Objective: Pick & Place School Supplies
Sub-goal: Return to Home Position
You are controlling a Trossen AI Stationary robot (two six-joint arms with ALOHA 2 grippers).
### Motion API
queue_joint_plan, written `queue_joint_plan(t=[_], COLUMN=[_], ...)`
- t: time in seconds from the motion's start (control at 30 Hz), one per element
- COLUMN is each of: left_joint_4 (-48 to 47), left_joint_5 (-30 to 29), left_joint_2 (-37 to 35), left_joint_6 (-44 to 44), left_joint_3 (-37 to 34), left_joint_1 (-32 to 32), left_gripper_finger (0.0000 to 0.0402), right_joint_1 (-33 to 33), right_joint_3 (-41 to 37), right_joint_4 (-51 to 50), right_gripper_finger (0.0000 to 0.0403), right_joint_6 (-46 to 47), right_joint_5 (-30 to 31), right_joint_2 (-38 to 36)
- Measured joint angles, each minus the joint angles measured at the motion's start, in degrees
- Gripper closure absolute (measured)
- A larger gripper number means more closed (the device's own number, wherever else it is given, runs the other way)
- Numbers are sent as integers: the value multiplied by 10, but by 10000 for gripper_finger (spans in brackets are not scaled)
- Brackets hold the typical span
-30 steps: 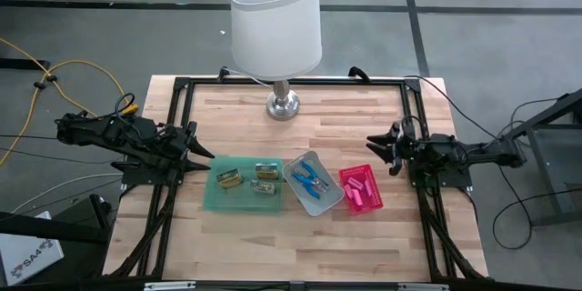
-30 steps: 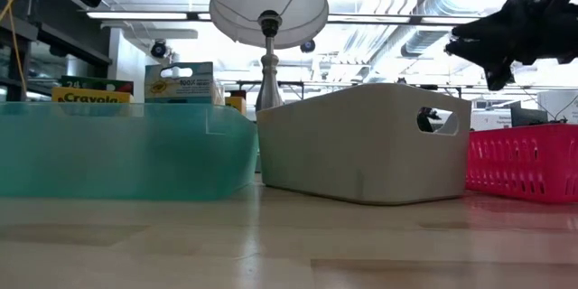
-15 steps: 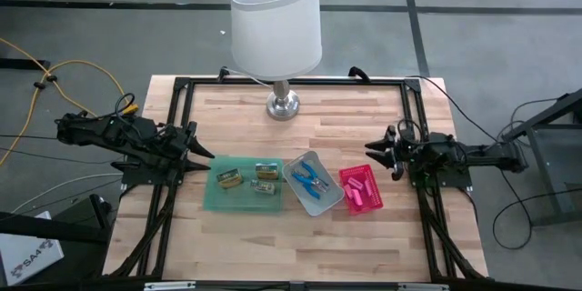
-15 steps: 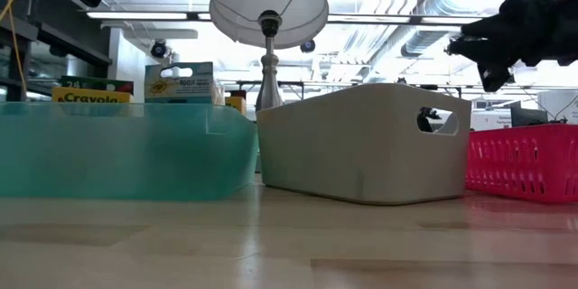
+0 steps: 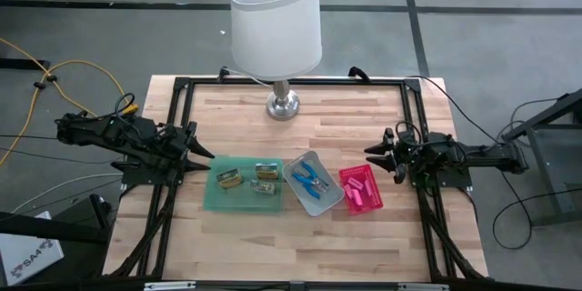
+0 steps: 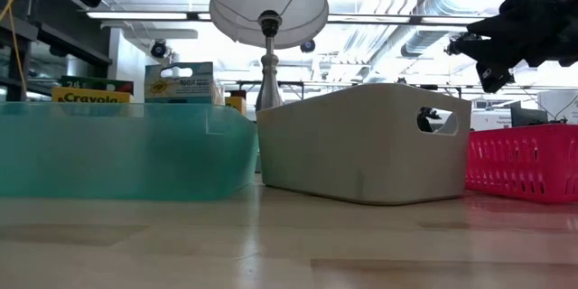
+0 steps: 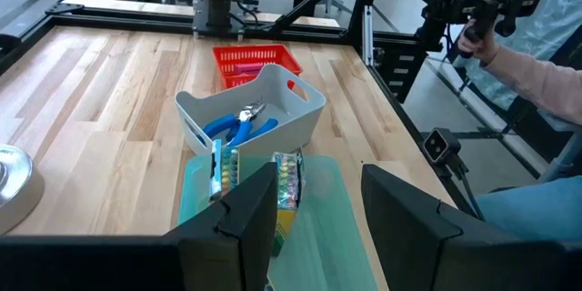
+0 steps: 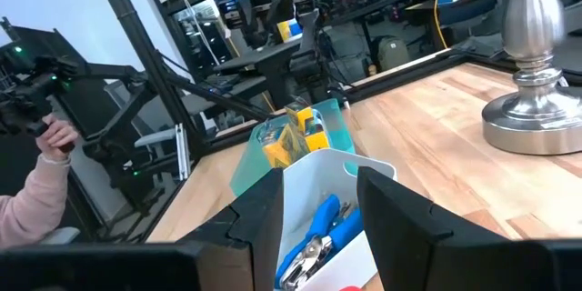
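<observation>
Right gripper (image 5: 371, 152) turned slightly, near table (image 5: 346, 245) right edge

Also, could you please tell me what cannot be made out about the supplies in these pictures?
- Pink erasers: too small to count in the high view; the red basket's wall hides them in the low view.
- Blue pliers: hidden behind the grey bin's wall in the low view.
- Crayon packs: labels too small in the high view.
- Basket: mostly cut off in the right gripper's wrist view.
</observation>
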Motion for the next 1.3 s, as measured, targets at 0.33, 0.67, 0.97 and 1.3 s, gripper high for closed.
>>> queue_joint_plan(t=[0.33, 0.67, 0.97, 1.3], left_joint_4=[-1, -38, 14, 93], left_joint_5=[0, 0, -1, 3], left_joint_2=[0, -54, -147, -174], left_joint_6=[-1, 15, 19, 11], left_joint_3=[0, -17, -78, -175], left_joint_1=[0, 0, 0, 0], left_gripper_finger=[245, 245, 245, 245], right_joint_1=[0, 0, 0, 0], right_joint_3=[0, 0, 0, 0], right_joint_4=[0, 3, 3, 3], right_gripper_finger=[269, 269, 269, 269], right_joint_6=[1, 0, 0, 0], right_joint_5=[0, 0, 0, 0], right_joint_2=[2, 3, 3, 3])
